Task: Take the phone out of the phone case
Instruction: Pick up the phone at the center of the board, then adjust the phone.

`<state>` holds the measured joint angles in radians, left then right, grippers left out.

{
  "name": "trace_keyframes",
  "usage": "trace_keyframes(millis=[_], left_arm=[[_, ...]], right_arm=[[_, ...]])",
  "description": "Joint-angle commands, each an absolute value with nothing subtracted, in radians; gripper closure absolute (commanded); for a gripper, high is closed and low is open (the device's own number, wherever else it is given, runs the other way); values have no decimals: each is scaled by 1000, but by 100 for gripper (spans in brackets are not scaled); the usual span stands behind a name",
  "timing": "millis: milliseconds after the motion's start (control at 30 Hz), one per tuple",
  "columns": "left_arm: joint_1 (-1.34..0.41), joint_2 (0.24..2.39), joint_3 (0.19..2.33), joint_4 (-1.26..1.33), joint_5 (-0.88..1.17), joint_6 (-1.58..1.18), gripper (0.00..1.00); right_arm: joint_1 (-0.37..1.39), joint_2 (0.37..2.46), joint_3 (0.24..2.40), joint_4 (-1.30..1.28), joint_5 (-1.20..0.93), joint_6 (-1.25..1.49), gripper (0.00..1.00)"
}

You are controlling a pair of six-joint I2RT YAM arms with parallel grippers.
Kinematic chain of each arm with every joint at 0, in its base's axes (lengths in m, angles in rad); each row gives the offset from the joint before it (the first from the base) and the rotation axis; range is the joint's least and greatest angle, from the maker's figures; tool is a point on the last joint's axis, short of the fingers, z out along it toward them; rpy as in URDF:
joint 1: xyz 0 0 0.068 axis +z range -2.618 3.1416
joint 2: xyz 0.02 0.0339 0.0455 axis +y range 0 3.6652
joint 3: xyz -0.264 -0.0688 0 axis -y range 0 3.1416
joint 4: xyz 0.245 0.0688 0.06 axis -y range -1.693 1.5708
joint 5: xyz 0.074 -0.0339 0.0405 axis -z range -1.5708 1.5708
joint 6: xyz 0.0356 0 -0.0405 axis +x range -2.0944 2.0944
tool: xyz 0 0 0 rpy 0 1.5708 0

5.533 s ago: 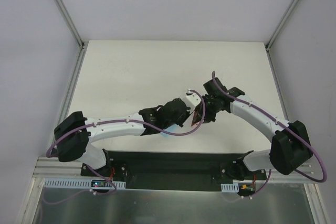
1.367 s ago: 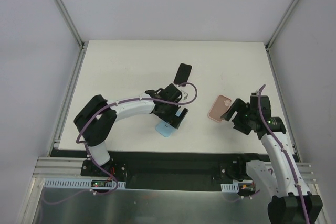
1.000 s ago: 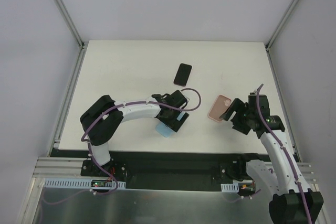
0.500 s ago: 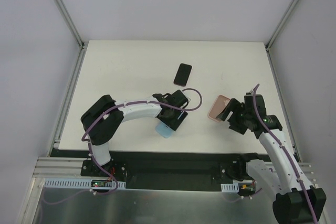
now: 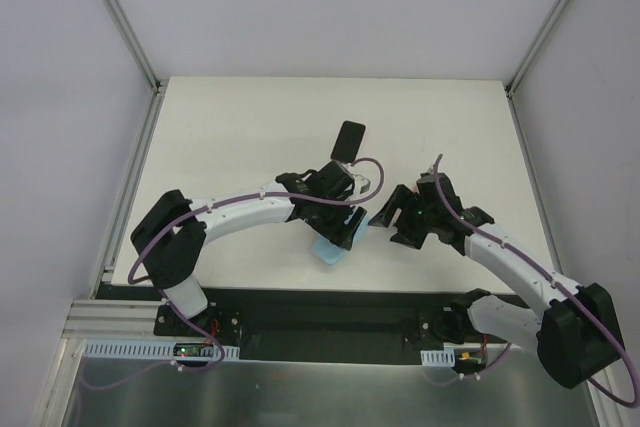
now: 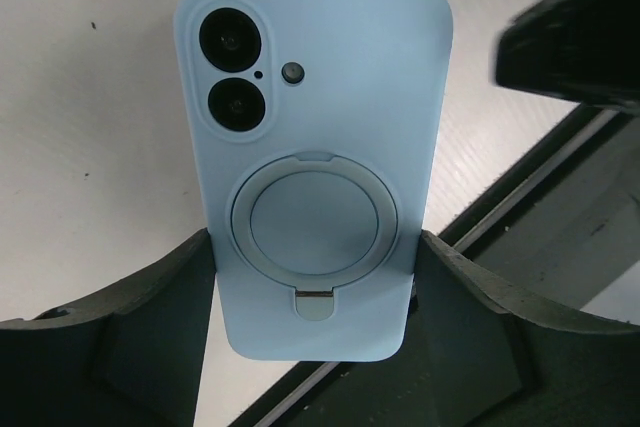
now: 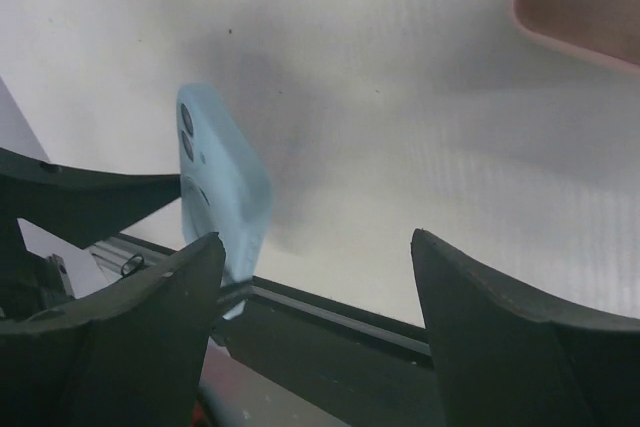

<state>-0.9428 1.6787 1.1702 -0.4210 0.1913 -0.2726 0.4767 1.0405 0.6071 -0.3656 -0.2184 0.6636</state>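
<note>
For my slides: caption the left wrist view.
Left tool grips a light blue phone case by its lower sides, ring stand and camera lenses facing the camera, white table behind.

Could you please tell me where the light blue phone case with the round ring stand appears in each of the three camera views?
Top external: the light blue silicone phone case pokes out beneath the left hand, low and centre in the picture.
Left wrist: centre of the picture, its back facing the camera, clamped at its lower sides by that hand.
Right wrist: left of centre, seen nearly edge-on.
Shared landmark: the white tabletop lies behind it in every view.
</note>
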Motion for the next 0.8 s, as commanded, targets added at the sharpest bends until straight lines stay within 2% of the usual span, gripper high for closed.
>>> trace_keyframes(millis=[0,100,300,500,533,567,600,700,733,767], left_arm=[[-942,1602,1197,-385,284,-311,86],[-939,1582,1193,-382,299,-319,86],[-917,1549,1198,-377,333,-327,85],[-896,1549,1219,-365,342,-311,84],[-891,1552,1226,-368,344,-307,82],[-885,1551,1238,-368,348,-299,80],[-881,1548,1246,-368,354,-296,77],[-859,1531,1259,-368,367,-282,36],[-851,1526,1258,-368,362,-276,19],[-836,1519,1249,-368,376,-270,12]], right_arm=[[503,1121,604,-158,-271,781,23],[511,1169,592,-60,-316,819,27],[535,1235,584,75,-377,896,42],[551,1229,581,124,-380,930,69],[551,1226,584,124,-382,928,82],[551,1221,587,124,-382,930,88],[548,1218,591,123,-385,925,99],[537,1200,607,110,-393,898,99],[528,1190,612,101,-393,881,99],[519,1158,615,77,-393,862,99]])
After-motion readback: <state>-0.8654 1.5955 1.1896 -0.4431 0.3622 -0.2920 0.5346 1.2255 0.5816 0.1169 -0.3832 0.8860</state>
